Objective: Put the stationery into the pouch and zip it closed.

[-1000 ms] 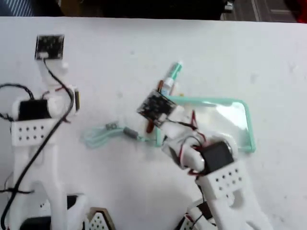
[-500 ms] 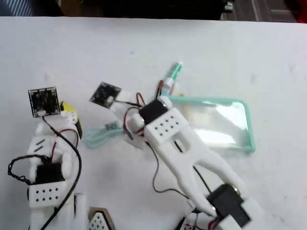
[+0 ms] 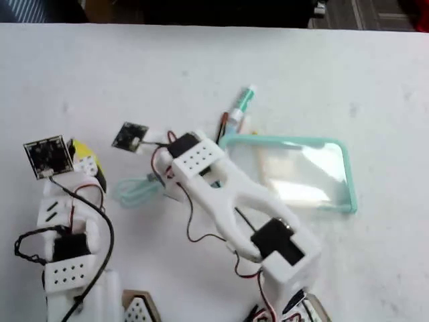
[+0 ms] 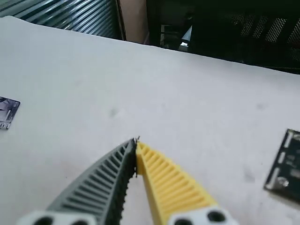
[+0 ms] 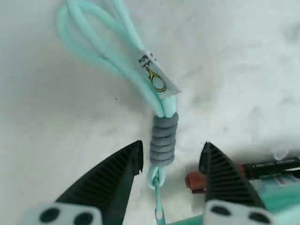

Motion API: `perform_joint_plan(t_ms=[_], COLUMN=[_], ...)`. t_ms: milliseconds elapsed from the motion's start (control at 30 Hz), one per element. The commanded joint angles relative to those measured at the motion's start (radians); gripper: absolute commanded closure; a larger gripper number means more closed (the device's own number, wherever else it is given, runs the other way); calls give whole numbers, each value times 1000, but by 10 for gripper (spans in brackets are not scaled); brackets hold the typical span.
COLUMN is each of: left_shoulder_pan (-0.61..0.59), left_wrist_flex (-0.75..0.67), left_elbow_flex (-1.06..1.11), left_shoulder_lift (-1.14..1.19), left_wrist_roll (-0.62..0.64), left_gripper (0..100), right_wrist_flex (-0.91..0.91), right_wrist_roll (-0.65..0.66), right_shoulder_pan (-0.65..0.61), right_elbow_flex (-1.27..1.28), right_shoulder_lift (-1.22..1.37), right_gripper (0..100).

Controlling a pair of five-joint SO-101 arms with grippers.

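A clear pouch with a mint-green rim lies flat right of centre. Its mint cord trails off to the left. My right gripper is open, and its black fingers straddle the grey sleeve on the cord without closing on it. A dark pen with a red end lies just beside that gripper, by the pouch edge. A mint-capped tube and the pen rest at the pouch's far left corner. My left gripper is shut and empty, hanging over bare table at the front left.
The right arm stretches diagonally from the front right across the pouch's left end. A white tag is on the cord. The table's far half and right side are bare white surface.
The right arm swung left from the pouch's left end to the cord. The left arm pulled back toward the table's front.
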Motion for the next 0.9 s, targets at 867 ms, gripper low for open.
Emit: perform_joint_plan(t_ms=[867], left_shoulder_pan=[42], left_wrist_flex=[-21], left_elbow_flex=[-6], left_shoulder_lift=[-25], left_wrist_roll=[-52], left_gripper=[976], right_wrist_flex=[259], right_wrist_roll=[5], right_shoulder_pan=[90], right_elbow_flex=[-445], right_shoulder_lift=[-90], right_gripper=[981])
